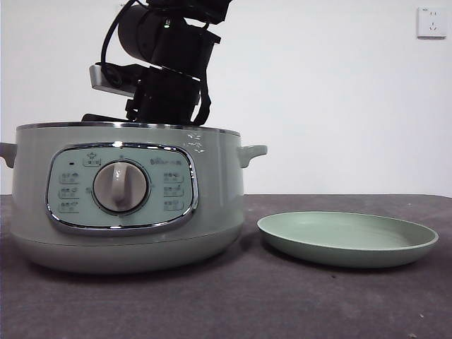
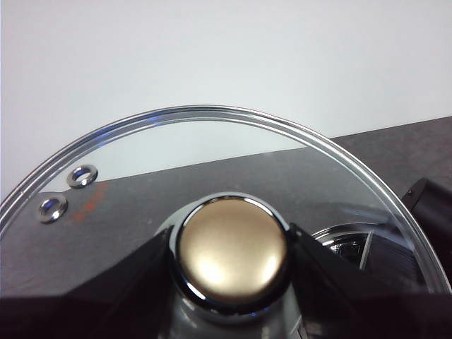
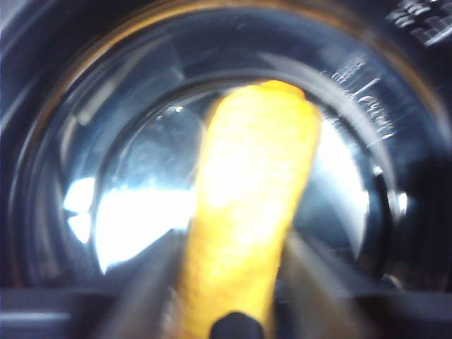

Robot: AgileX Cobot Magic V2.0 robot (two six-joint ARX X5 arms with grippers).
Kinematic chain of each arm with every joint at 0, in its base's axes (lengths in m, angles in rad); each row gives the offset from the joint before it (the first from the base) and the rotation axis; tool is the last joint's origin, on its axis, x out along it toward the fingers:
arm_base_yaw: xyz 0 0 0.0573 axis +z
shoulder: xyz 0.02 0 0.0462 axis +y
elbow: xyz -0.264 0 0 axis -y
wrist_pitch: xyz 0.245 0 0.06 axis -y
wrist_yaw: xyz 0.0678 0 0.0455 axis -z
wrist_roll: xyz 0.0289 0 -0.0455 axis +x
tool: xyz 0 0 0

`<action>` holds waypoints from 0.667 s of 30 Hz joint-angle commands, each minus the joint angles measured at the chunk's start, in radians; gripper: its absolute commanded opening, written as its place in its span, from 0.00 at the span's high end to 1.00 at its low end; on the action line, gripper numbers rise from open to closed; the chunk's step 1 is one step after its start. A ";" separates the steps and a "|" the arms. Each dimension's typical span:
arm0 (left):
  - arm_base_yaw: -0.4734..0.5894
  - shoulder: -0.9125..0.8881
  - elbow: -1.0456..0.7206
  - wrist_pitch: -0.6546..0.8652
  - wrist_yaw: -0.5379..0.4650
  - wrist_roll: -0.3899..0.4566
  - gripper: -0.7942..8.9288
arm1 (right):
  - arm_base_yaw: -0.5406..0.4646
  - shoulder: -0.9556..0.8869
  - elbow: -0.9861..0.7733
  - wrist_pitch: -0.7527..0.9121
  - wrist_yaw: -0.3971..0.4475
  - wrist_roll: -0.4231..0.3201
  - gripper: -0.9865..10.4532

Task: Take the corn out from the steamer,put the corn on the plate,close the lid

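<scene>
The corn [image 3: 247, 205], yellow-orange and blurred, lies inside the steamer [image 1: 127, 205], whose shiny inner bowl [image 3: 127, 212] surrounds it. My right gripper [image 3: 229, 247] is down in the pot, its jaws pressed on both sides of the corn. In the front view only its dark arm [image 1: 166, 70] shows above the pot's rim. My left gripper [image 2: 232, 265] is shut on the lid's knob [image 2: 232, 247] and holds the glass lid [image 2: 212, 148] away from the pot, out of the front view. The pale green plate [image 1: 346, 239] lies bare to the right of the steamer.
The steamer stands on a dark grey table [image 1: 282, 304], with a white wall behind it. A wall socket [image 1: 431, 22] sits at the upper right. A small handle [image 1: 251, 152] juts from the pot toward the plate.
</scene>
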 commanded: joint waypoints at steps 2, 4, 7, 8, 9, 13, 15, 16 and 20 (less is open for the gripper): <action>-0.002 -0.012 0.009 0.042 -0.007 0.013 0.93 | 0.004 0.010 0.003 0.014 0.009 0.003 0.93; -0.002 -0.012 0.009 0.037 -0.007 0.013 0.93 | 0.004 0.003 0.003 0.017 0.030 0.003 0.93; -0.002 -0.012 0.009 0.030 -0.006 0.013 0.93 | 0.002 -0.033 0.004 0.016 0.055 0.003 0.93; -0.002 -0.012 0.009 0.028 -0.006 0.013 0.93 | 0.002 -0.051 0.004 0.012 0.068 0.003 0.93; -0.002 -0.012 0.009 0.027 -0.006 0.013 0.93 | 0.001 -0.078 0.004 0.008 0.080 0.003 0.93; -0.002 -0.001 0.009 0.028 -0.006 0.012 0.93 | -0.013 -0.180 0.004 -0.042 0.098 0.020 0.93; -0.002 0.015 0.009 0.029 0.002 0.012 0.93 | -0.027 -0.240 0.004 -0.092 0.111 0.023 0.93; -0.002 0.022 0.009 0.029 0.003 0.012 0.93 | -0.034 -0.264 0.004 -0.117 0.117 0.026 0.93; -0.002 0.061 0.009 0.041 0.010 0.012 0.93 | -0.079 -0.355 0.004 -0.239 0.129 0.048 0.93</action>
